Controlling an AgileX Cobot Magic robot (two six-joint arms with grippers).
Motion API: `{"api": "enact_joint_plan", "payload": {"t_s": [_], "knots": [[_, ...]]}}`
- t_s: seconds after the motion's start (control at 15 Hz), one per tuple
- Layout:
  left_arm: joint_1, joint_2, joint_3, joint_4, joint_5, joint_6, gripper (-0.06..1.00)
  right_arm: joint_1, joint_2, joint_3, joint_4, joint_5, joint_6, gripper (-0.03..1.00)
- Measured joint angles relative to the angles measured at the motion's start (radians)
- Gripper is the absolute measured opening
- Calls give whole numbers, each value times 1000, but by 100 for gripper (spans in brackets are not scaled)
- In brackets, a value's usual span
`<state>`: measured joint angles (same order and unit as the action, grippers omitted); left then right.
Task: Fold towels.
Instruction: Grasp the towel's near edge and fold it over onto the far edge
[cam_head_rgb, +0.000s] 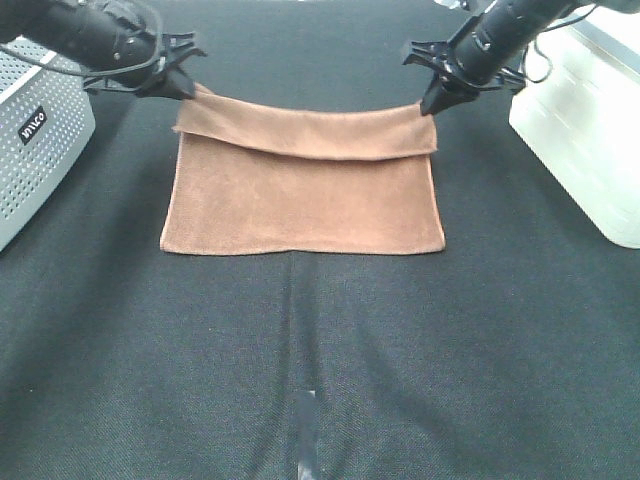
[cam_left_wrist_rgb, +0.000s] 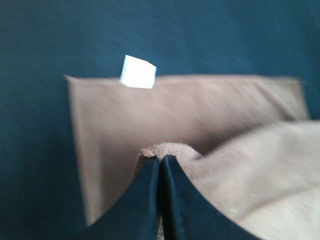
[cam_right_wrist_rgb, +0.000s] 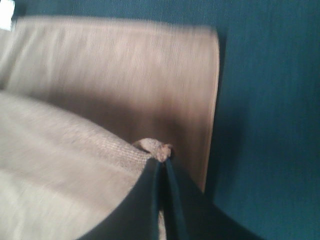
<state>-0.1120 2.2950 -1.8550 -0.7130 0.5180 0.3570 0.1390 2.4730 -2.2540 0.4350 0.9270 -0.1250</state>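
Closed right down in both wrist views, the left gripper (cam_left_wrist_rgb: 161, 159) pinches the near-left corner of the towel (cam_head_rgb: 300, 205) and the right gripper (cam_right_wrist_rgb: 164, 159) its near-right corner, with only cloth between the fingers. That towel lies toward the far edge of the tabletop (cam_head_rgb: 320, 360), midway between the left and right edges, its near hem raised and lapped over. I judge the fold goes best if both corners travel level and together to the far hem, cloth taut, before release.

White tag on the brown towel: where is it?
In the left wrist view, the white tag juts from the reddish-brown towel, on the edge opposite the left end effector.
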Motion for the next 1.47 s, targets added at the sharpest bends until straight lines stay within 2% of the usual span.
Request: {"api": "enact_joint_plan", "payload": {"t_s": [0.2,0.4,0.47,0.53,0.67,0.73,0.8,0.87,1.07,1.27,1.4,1.47], "knots": [[5,134,-151,2,-17,6,0,0,107,-112,0,-68,0,2],[1,240,-240,-46,-80,6,1,0,165,-117,-3,-166,-11,2],[1,263,-258,-62,-88,14,4,0,173,-117,-3,-182,-14,5],[1,272,-268,-65,-94,36,13,0,177,-117,-3,-196,-19,16],[1,272,-273,-70,-101,79,49,0,178,-118,-3,-199,-19,50],[1,268,-273,-65,-101,84,67,0,176,-118,-3,-186,-19,62],[2,263,-273,-54,-93,85,80,0,167,-118,-8,-147,-19,69],[5,252,-273,-26,-61,85,87,0,150,-118,-23,-90,-19,71],[19,231,-274,49,106,74,91,0,100,-119,-45,60,-6,73],[46,230,-274,64,330,-31,90,0,95,-121,-71,213,35,73],[63,195,-263,69,459,-97,90,0,85,-121,-82,281,87,73],[63,182,-252,69,463,-107,90,0,81,-121,-82,282,98,73]]}}
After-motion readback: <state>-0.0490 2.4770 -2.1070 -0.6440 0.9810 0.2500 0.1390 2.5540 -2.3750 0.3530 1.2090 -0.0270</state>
